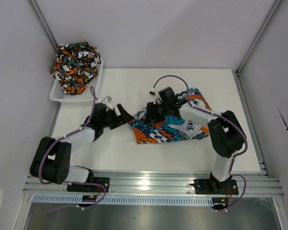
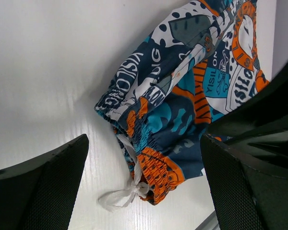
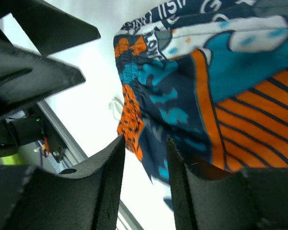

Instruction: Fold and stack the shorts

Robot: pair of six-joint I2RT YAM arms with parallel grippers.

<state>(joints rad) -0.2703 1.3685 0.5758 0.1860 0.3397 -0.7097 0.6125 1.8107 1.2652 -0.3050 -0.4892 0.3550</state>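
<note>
The patchwork shorts point(image 1: 159, 131) lie on the white table point(image 1: 120, 86), a little right of the middle. Their long axis runs across your view from left to right, and the right end is tilted a little toward the far side. The elastic waistband point(image 2: 156, 167) points to the left, toward the left arm, and a white drawstring point(image 2: 122, 196) hangs out of it onto the table.

You have two pairs of shorts and one basket. The second pair, the camouflage shorts point(image 1: 76, 61), sits bunched in a heap in the white mesh basket point(image 1: 57, 95) at the far left corner, well apart from the first pair.

The patchwork pair has teal-blue, orange, white and dark navy patches with lettering, and it lies folded and somewhat wrinkled. The camouflage pair shows orange, black, white and grey blotches.

The left gripper point(image 1: 121, 115) has its jaws wide apart, just beside the waistband end and holding nothing. The right gripper point(image 1: 153, 111) is low over the left part of the patchwork shorts, its jaws a small way apart, and I see no cloth pinched between them.
</note>
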